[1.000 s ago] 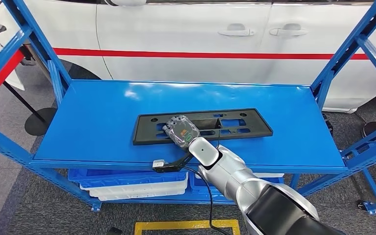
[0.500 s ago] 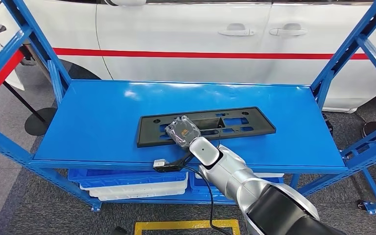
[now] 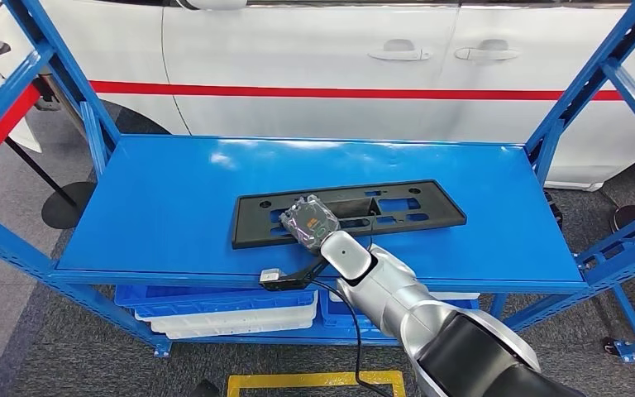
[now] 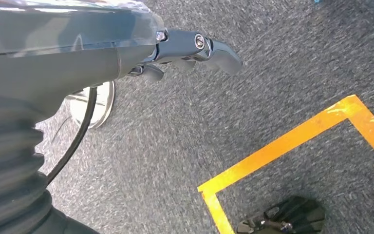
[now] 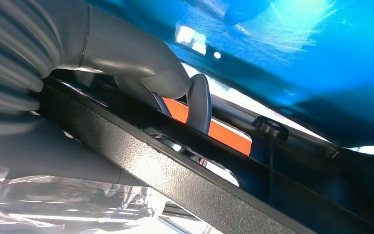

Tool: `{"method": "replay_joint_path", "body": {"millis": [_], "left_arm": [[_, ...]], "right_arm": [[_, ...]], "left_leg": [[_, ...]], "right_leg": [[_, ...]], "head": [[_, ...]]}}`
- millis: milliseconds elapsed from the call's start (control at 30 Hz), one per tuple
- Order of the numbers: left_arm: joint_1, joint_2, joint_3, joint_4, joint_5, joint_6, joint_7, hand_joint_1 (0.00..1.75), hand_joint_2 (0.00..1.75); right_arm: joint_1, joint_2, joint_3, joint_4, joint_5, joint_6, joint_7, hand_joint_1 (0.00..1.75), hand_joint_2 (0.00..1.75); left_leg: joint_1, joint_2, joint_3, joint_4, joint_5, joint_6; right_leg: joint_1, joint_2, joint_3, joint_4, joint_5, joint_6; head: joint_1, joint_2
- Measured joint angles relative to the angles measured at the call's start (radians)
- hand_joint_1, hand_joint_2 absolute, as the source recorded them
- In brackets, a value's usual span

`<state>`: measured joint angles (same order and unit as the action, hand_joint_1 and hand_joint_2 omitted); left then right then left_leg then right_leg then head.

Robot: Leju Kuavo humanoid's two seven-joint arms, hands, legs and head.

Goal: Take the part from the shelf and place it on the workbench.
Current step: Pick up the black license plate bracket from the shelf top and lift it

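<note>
Now, at center frame in the head view, my right hand (image 3: 308,222) holds the near long edge of the part (image 3: 397,208), a flat black rectangular frame with cut-outs held just above the blue shelf (image 3: 174,198). The part stretches over the middle of the shelf top, slightly angled, its right end a little higher in the frame than its left. From the right wrist view, the grey thumb (image 5: 141,68) sits over the black textured edge of the part (image 5: 185,180) while dark fingers (image 5: 199,105) curl down behind that edge, so the hand grips the part along its rim. The silver right arm (image 3: 397,298) comes in from the lower right of the head view, with a black cable (image 3: 351,331) looping beneath it past the shelf's front lip. Behind the shelf, across the top of the frame, stands a white car (image 3: 339,66) with a red stripe along its doors. Below the shelf top, at lower center left, sit stacked white and blue trays (image 3: 223,310). In the left wrist view, my left hand (image 4: 190,51) hangs over grey carpet (image 4: 272,58), its fingers stretched out open and holding nothing, with a yellow floor marking (image 4: 292,141) at lower right of that frame.
</note>
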<state>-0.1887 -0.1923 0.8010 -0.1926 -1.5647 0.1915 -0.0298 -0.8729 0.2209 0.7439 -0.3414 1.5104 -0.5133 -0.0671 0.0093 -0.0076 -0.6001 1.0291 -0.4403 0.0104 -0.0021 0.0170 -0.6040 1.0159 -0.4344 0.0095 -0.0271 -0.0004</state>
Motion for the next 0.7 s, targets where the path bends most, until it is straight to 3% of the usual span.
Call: {"method": "replay_joint_path", "body": {"millis": [700], "left_arm": [[-0.006, 0.000, -0.013, 0.000, 0.025, 0.029, -0.029, 0.00, 1.75]], "right_arm": [[0.000, 0.000, -0.013, 0.000, 0.005, -0.028, -0.007, 1.75, 1.75]], "left_leg": [[0.000, 0.000, -0.001, 0.000, 0.000, 0.000]], "right_leg": [[0.000, 0.000, -0.001, 0.000, 0.000, 0.000]], "head": [[0.000, 0.000]]}}
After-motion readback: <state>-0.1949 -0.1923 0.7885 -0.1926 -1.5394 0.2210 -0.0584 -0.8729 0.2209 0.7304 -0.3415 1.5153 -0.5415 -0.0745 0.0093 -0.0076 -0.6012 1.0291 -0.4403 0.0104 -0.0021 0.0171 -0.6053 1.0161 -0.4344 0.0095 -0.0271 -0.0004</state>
